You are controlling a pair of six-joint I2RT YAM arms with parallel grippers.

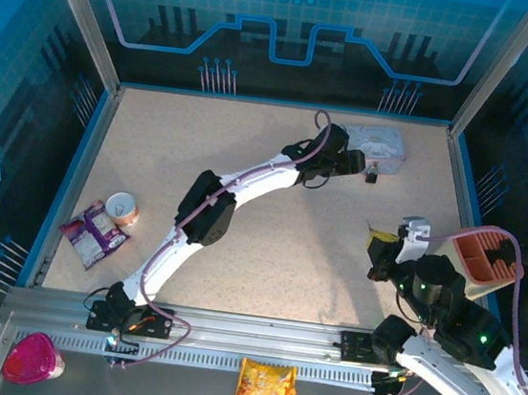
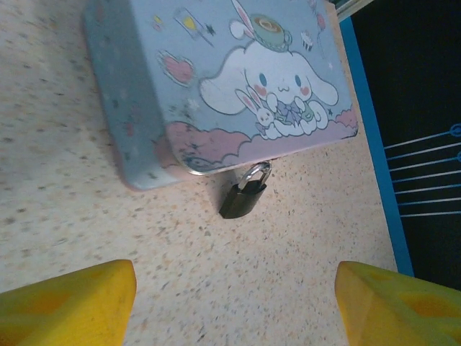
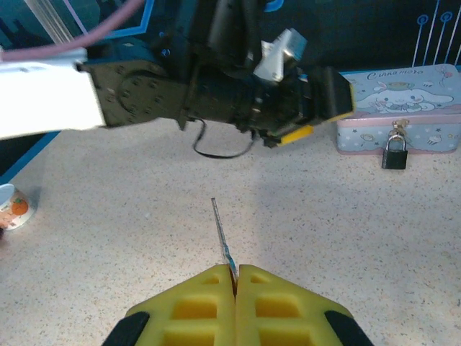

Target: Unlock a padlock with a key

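The small dark padlock (image 2: 243,197) hangs by its silvery shackle from the front clasp of a pale blue cartoon tin (image 2: 238,79) at the back right of the table. It shows too as the padlock (image 3: 394,153) and the padlock (image 1: 371,177). My left gripper (image 1: 357,163) hovers just in front of it, open, its yellow fingertips (image 2: 68,303) wide apart with bare table between them. My right gripper (image 3: 235,277) is shut on the thin silvery key (image 3: 220,232), whose blade sticks out forward over the table. In the top view the right gripper (image 1: 381,241) is at the right, well short of the tin.
The tin (image 1: 378,146) sits near the back wall. A snack bag (image 1: 92,231) and a small cup (image 1: 122,208) lie at the left. An orange holder (image 1: 483,257) stands at the right edge. The left arm (image 1: 236,189) crosses the middle of the table.
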